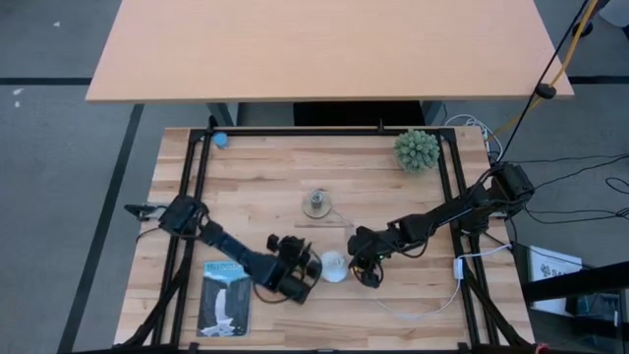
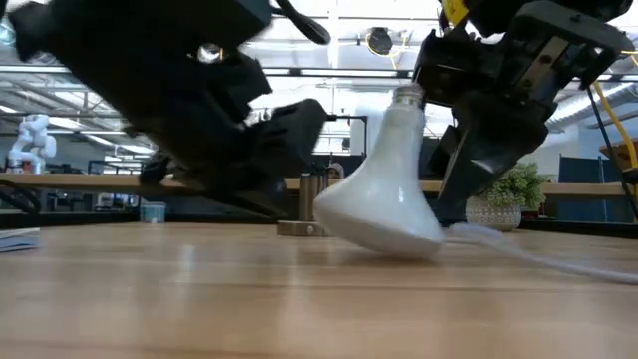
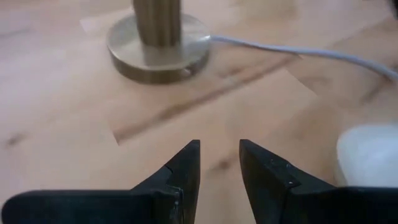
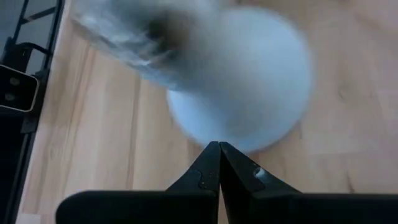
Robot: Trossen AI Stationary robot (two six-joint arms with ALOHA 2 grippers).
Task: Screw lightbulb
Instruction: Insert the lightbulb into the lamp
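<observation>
The white lightbulb [image 1: 334,265] stands tilted on the wooden table near its front middle. Its round globe [image 2: 379,214] is on the wood and its silvery screw base [image 2: 407,97] points up. My right gripper [image 4: 218,146] is shut, with its tips at the globe's right side. My left gripper [image 3: 219,155] stands just left of the bulb, a little open, with nothing between its fingers. It points toward the round grey socket [image 3: 158,43], which sits flat on the table farther back [image 1: 316,204]. My right gripper meets the bulb's globe low on its rim [image 4: 239,138] with its shut fingertips [image 4: 211,163]. They come slanting down from the table's right. The bulb is not pinched: its globe rests on the table, and it leans with the screw base toward this gripper.
A white cord [image 1: 432,305] runs from the socket across the right part of the table. A flat blue card [image 1: 224,298] lies at the near left. A small green plant [image 1: 417,149] stands at the far right and a small blue thing [image 1: 220,140] at the far left.
</observation>
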